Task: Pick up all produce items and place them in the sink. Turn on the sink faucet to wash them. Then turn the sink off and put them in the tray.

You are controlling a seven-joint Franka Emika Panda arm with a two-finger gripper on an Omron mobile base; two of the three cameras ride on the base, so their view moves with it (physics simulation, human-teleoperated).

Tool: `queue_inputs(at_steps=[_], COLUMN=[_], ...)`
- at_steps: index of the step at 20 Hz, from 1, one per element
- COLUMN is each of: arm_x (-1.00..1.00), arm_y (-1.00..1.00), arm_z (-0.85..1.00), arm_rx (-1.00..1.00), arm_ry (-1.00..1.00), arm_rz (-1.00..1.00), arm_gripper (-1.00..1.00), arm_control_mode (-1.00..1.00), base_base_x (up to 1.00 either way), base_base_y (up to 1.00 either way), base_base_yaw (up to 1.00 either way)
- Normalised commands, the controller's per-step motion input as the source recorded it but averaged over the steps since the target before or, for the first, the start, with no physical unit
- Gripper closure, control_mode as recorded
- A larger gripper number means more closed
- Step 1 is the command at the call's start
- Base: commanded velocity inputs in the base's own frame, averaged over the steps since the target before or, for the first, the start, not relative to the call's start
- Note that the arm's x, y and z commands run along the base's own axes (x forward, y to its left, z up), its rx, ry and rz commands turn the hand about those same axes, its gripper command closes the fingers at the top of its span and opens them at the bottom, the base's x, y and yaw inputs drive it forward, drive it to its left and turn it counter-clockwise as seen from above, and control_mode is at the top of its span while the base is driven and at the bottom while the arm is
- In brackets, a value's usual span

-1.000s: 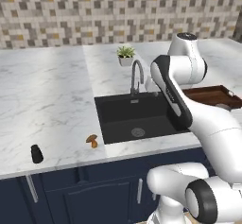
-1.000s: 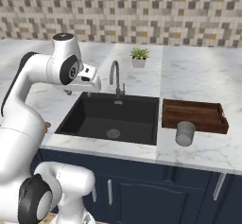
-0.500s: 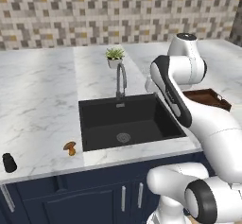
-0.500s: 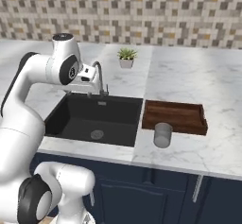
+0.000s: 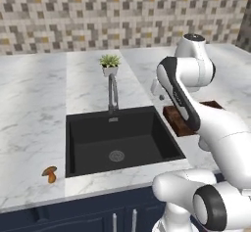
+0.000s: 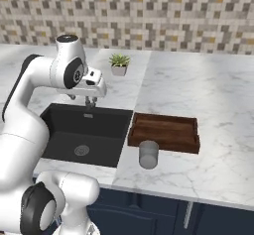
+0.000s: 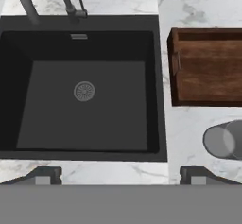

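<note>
Sitting alone on the white marble worktop (image 5: 34, 128), the mushroom (image 5: 49, 174) rests near the front edge, just beyond the sink's (image 5: 117, 140) left rim and well away from the hand (image 7: 120, 173), which hangs high above the basin's front edge. The hand's two dark tips stand far apart at the bottom of the hand view with nothing between them.

Below the hand the black sink lies bare, its round metal drain (image 7: 84, 91) in the middle of the floor. At the far rim rises the faucet (image 7: 66, 1); in the hand view its spout is cut off by the top edge, and in the right base view the arm covers most of it. Behind the faucet, toward the tiled wall, stands a small potted plant (image 5: 110, 63).

To the hand's right, just past the sink's rim, sits the brown wooden tray (image 6: 165, 132); it runs off the right edge in the hand view, and in the left base view the arm hides all but its near end. A grey cup (image 6: 148, 154) stands close in front of the tray, near the worktop's front edge, and is half cut off in the hand view.

The worktop stretches open to the left of the sink around the mushroom, and wide to the right beyond the tray.
</note>
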Motion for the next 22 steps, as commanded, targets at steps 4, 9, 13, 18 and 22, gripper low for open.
queue_inputs(at_steps=[4, 9, 13, 18, 22], arm_x=[0.0, 0.0, 0.15, -0.32, -0.56], arm_y=[0.0, 0.0, 0.03, 0.49, 0.67], arm_z=[0.0, 0.0, 0.0, -0.02, -0.05], arm_rx=[0.0, 0.0, 0.0, 0.0, 0.0], arm_ry=[0.0, 0.0, 0.0, 0.0, 0.0], arm_rz=[0.0, 0.0, 0.0, 0.01, 0.01], arm_gripper=[-1.0, -1.0, -1.0, -1.0, -1.0], arm_control_mode=[1.0, 1.0, -1.0, -1.0, -1.0], base_base_x=[0.63, 0.68, 0.12, 0.0, 0.0], base_base_y=[-0.33, -0.14, 0.0, 0.0, 0.0], base_base_yaw=[0.0, 0.0, 0.0, 0.0, 0.0])
